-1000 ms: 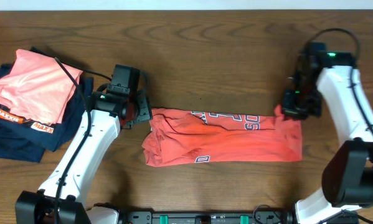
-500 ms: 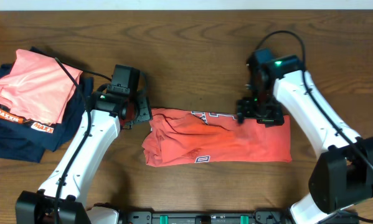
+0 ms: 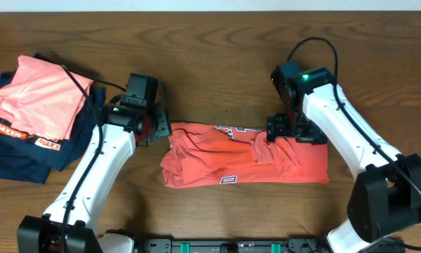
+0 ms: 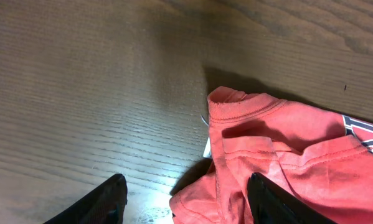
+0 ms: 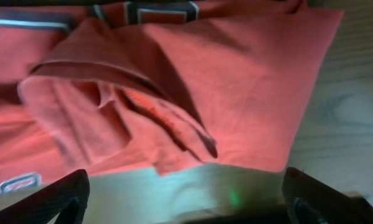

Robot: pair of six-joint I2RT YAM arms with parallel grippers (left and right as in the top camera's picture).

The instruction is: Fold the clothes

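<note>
The clothes, a coral-red t-shirt [image 3: 224, 163], lie in a long band across the middle of the table, chest lettering [image 3: 231, 130] along the far edge. Its right end is doubled back into a rumpled flap [image 3: 277, 151]. My right gripper [image 3: 296, 133] hovers over that flap's far side, open; in the right wrist view its jaws [image 5: 192, 205] are wide apart over bare wood, with the t-shirt [image 5: 236, 81] beyond them. My left gripper [image 3: 157, 130] is open at the shirt's left end, the collar corner [image 4: 236, 106] ahead and the cloth's edge lying well below its fingers [image 4: 279, 202].
At the far left sits a stack of folded garments: a salmon-pink one [image 3: 38, 95] on navy ones [image 3: 24, 158] with orange-white print. The table's far edge [image 3: 210, 5] runs along the top. The arm mounts [image 3: 217, 246] are at the near edge.
My right gripper carried the shirt's right end leftward over the body, then opened and let it go. The shirt is shorter now. The left arm has not moved.
</note>
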